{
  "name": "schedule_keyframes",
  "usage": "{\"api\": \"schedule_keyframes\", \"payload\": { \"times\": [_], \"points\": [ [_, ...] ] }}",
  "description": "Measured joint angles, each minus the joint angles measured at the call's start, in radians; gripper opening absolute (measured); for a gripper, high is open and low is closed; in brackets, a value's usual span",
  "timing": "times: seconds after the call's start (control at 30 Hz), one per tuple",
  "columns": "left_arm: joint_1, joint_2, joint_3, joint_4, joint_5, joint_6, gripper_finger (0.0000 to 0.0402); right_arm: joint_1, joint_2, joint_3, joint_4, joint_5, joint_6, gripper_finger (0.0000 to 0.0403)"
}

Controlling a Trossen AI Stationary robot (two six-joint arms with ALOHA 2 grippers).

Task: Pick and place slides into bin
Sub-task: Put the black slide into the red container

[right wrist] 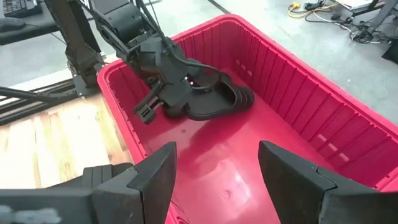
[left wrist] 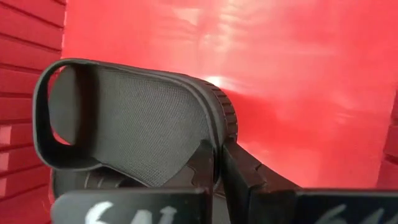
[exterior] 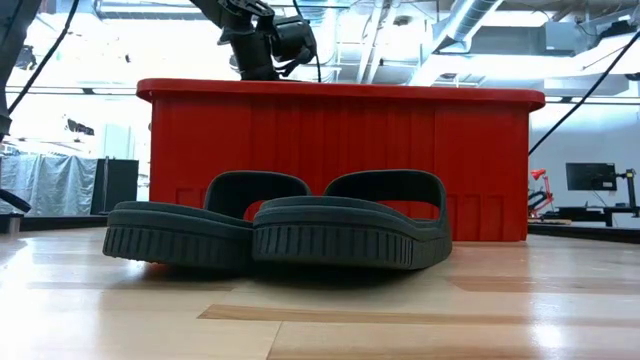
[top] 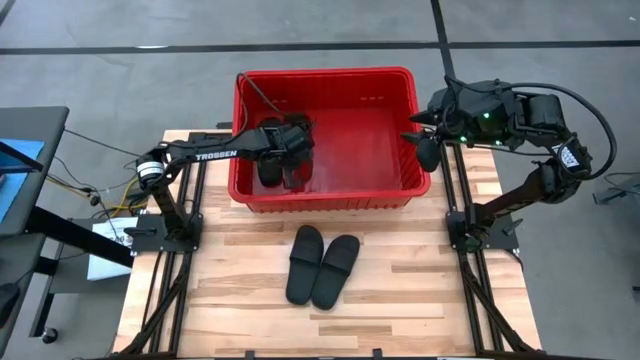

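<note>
- Red bin (top: 325,195): I see slides (right wrist: 211,99) at its left end, left gripper (top: 290,150) clamped on one.
- Two table slides (top: 322,266) lie lengthwise, toes toward bin.
- Right gripper (right wrist: 214,168) open.

The crate (top: 330,195) fills the middle of the table's (top: 420,300) far edge. Inside it, the left pincer (top: 290,150) and two sandals (right wrist: 214,99) crowd the left end; the red floor toward the right wall is bare. The right pincer (top: 425,135) hangs spread over the right rim. Two sandals (top: 322,265) block the table's centre; the near corners lie open.
</note>
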Motion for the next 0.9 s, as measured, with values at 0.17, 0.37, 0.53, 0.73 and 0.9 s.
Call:
{"api": "schedule_keyframes", "payload": {
  "times": [0.17, 0.37, 0.53, 0.73, 0.9],
  "points": [
    [0.006, 0.000, 0.000, -0.024, 0.022, 0.000, 0.0000, 0.000, 0.000, 0.000, 0.000, 0.000, 0.001, 0.0218],
    [0.022, 0.000, 0.000, -0.033, 0.046, 0.000, 0.0000, 0.000, 0.000, 0.000, 0.001, 0.000, 0.001, 0.0218],
    [0.033, 0.020, -0.001, -0.053, 0.070, 0.005, 0.0000, 0.000, 0.000, 0.000, 0.001, 0.000, 0.001, 0.0218],
    [0.033, 0.059, -0.002, -0.035, 0.075, 0.005, 0.0001, 0.000, 0.000, 0.000, 0.001, 0.000, 0.001, 0.0218],
    [0.032, 0.066, -0.002, -0.034, 0.078, -0.003, 0.0016, 0.000, 0.000, 0.000, -0.002, -0.001, 0.001, 0.0218]
  ]
}}
